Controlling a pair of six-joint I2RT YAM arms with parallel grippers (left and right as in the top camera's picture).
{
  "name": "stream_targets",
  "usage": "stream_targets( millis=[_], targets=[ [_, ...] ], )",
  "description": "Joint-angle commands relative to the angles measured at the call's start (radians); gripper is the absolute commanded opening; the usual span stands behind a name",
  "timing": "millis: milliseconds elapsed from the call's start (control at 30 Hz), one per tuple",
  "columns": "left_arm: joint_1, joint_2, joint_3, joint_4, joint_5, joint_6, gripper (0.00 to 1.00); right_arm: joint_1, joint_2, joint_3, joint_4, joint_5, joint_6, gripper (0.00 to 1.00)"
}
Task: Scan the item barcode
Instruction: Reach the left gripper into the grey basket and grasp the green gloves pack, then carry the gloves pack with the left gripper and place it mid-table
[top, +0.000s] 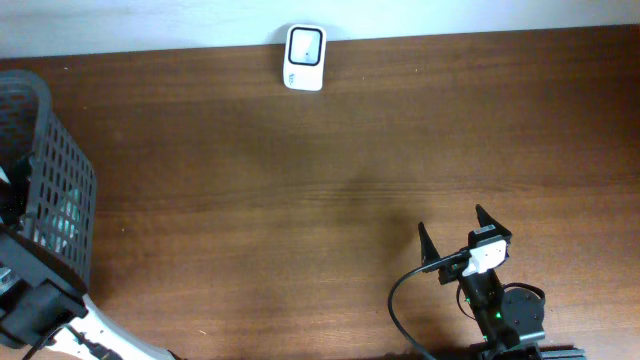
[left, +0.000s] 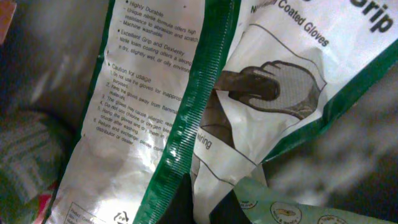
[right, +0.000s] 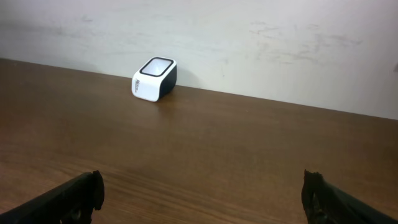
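Note:
The item is a white packet of coated gloves (left: 143, 112) with a green stripe and printed text, and it fills the left wrist view. My left gripper (left: 209, 182) is shut on a fold of this packet, its dark fingers (left: 180, 199) pinching the plastic from both sides. No barcode shows on the packet. From overhead, that gripper is hidden inside the black mesh basket (top: 60, 170). The white scanner (top: 304, 57) stands at the table's far edge, also seen from the right wrist as scanner (right: 154, 79). My right gripper (top: 453, 232) hovers open and holds nothing.
The basket stands at the table's left edge, with the left arm's base (top: 40, 300) in front of it. A pale green packet (left: 292, 208) lies beside the glove packet. A white wall (right: 249, 37) rises behind the scanner. The brown table (top: 300, 200) lies between the arms.

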Motion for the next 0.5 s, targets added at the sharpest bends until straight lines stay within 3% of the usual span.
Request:
stream_targets(
  millis=[0,100,267,367,467],
  targets=[
    [0.002,-0.048,0.097,-0.055,-0.004,-0.069,0.00,0.003,-0.008,-0.006,-0.002,0.004,0.008,0.98],
    [0.001,-0.163,0.233,-0.089,0.001,-0.145,0.00,0.003,-0.008,-0.006,-0.002,0.004,0.008,0.98],
    [-0.023,-0.399,0.291,-0.059,0.182,-0.150,0.00,0.003,-0.008,-0.006,-0.002,0.004,0.008,0.98],
    [-0.093,-0.514,0.291,-0.063,0.218,-0.154,0.00,0.003,-0.008,-0.006,-0.002,0.005,0.008,0.98],
    [-0.255,-0.592,0.291,-0.086,0.275,-0.154,0.00,0.003,-0.008,-0.006,-0.002,0.004,0.008,0.98]
  ],
)
